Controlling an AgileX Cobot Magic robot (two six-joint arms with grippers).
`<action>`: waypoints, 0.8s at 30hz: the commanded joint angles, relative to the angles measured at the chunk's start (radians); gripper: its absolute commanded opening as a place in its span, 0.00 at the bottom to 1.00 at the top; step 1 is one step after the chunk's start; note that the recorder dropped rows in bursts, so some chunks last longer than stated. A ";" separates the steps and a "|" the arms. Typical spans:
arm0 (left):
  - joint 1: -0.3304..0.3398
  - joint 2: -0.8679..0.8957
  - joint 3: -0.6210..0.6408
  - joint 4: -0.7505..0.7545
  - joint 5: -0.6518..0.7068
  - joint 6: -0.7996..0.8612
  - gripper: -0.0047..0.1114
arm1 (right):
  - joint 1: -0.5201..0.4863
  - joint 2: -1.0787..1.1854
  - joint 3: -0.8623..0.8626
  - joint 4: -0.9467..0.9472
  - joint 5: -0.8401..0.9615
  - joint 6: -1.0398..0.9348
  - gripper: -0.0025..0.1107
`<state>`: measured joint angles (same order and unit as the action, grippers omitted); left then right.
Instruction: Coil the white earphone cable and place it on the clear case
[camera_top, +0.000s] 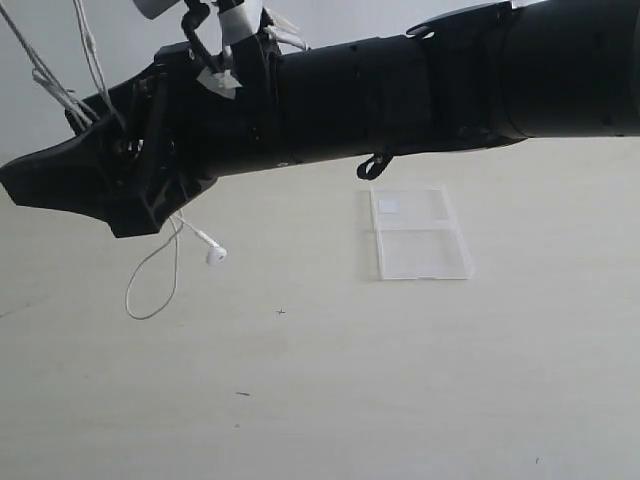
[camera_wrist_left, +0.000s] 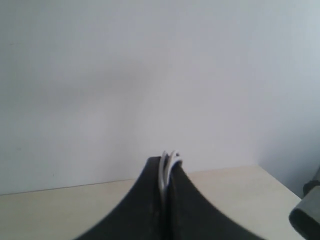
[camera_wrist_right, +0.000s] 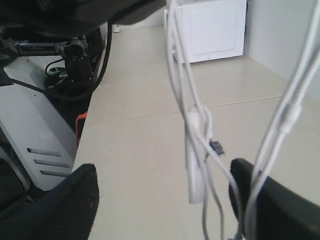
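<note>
Two left gripper fingers were pressed together on the cable, visible only from that wrist. The right gripper stood spread, strands hanging between. Exterior view alone showed an earbud below the arm and the case on the table.

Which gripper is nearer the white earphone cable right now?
Left. The left gripper is shut on the white earphone cable, strands pinched between its fingers. The right gripper is open, strands hanging between its fingers; contact unclear.

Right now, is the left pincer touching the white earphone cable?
Touching. The left wrist view shows the left pincer shut, with white earphone cable strands pinched between its fingertips.
</note>
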<state>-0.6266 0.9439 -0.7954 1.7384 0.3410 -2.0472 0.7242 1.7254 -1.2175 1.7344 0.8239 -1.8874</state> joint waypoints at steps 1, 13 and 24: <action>0.000 0.004 -0.025 0.006 -0.017 0.002 0.04 | 0.016 -0.001 0.000 0.010 -0.049 0.006 0.56; 0.000 0.027 -0.072 0.006 -0.055 0.029 0.04 | 0.090 0.060 -0.107 0.010 -0.113 0.009 0.12; 0.000 0.027 -0.042 0.006 0.053 0.120 0.04 | 0.079 0.054 -0.107 -0.626 -0.285 0.578 0.02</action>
<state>-0.6266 0.9773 -0.8442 1.7290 0.3589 -1.9377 0.8098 1.7755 -1.3293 1.2746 0.5390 -1.4266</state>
